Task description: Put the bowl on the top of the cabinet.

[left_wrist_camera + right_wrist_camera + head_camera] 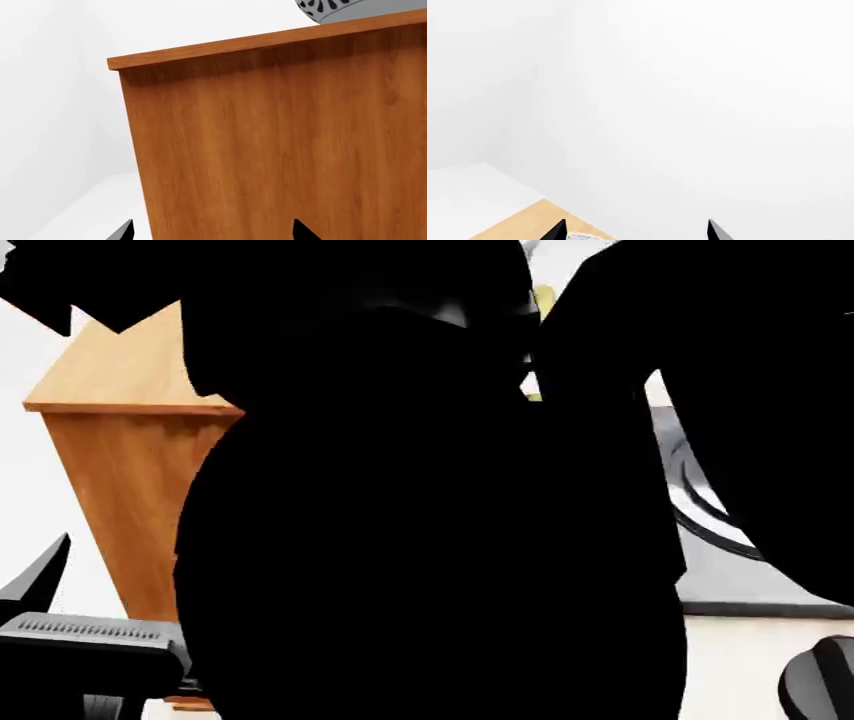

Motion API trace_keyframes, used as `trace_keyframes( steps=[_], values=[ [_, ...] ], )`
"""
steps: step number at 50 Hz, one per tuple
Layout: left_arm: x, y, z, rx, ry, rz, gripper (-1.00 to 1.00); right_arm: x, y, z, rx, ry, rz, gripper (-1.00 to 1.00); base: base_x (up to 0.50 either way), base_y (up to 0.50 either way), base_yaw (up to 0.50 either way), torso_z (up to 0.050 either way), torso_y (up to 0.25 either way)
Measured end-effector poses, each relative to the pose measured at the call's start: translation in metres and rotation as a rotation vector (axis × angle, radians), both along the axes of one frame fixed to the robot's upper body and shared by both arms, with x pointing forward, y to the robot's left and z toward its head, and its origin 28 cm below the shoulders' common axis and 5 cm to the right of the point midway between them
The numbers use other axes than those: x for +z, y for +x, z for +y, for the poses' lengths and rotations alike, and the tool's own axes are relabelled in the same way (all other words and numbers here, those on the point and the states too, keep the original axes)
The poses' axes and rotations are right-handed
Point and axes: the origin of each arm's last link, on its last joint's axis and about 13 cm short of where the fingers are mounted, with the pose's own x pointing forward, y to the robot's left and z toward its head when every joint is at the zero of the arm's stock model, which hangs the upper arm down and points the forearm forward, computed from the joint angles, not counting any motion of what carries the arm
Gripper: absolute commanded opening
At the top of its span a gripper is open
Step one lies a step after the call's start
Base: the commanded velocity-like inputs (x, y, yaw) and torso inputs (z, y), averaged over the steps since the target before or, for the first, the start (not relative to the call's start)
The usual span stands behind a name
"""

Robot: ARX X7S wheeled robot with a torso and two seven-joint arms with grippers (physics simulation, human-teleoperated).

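On top of the cabinet [280, 145], the bowl [353, 10] is sitting near one edge, and only its grey patterned bottom part is showing in the left wrist view. The cabinet's flat wood side is filling most of that view, with its thin top board sticking out a little past the side. The left claw [213, 232] is pointing at this wood side, below the bowl and not touching it. Only its two black tips are peeking in, set wide apart, with nothing between them.

The right claw [635, 231] is facing a plain white wall [694, 100]. Its two black tips are also standing wide apart. Between them and a little to one side, a small bit of the patterned bowl rim [582, 237] is showing over a light wood surface [527, 222]. The tips are not closing on it.

From the head view, big black robot parts [427, 540] are blocking almost everything. To the left of them, one corner of the cabinet's top and side is sticking out. I cannot see the bowl there.
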Motion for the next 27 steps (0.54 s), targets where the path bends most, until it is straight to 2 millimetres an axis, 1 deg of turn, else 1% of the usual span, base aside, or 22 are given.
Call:
trace_keyframes(
  steps=[3,7,13,19,24,27],
  values=[
    [0.001,0.0,0.0,0.002,0.0,-0.002,1.0,0.0,-0.011,-0.012,-0.033,0.014,-0.045,1.0,0.0,0.0,0.0,0.0,0.0],
    [0.001,0.0,0.001,0.005,-0.001,-0.004,1.0,-0.007,-0.025,-0.032,-0.088,0.032,-0.111,1.0,0.0,0.0,0.0,0.0,0.0],
    [0.001,0.0,0.001,0.011,-0.001,-0.004,1.0,-0.029,-0.04,-0.061,-0.183,0.07,-0.19,1.0,0.0,0.0,0.0,0.0,0.0],
    [0.002,0.0,0.002,0.019,-0.003,-0.006,1.0,-0.056,-0.043,-0.083,-0.234,0.127,-0.189,1.0,0.0,0.0,0.0,0.0,0.0],
    [0.003,0.0,0.003,0.024,-0.005,-0.008,1.0,-0.087,-0.04,-0.088,-0.191,0.061,-0.116,1.0,0.0,0.0,0.0,0.0,0.0],
    [0.003,0.0,0.003,0.026,-0.005,-0.009,1.0,-0.098,-0.039,-0.093,-0.175,0.083,-0.127,1.0,0.0,0.0,0.0,0.0,0.0]
  ],
)
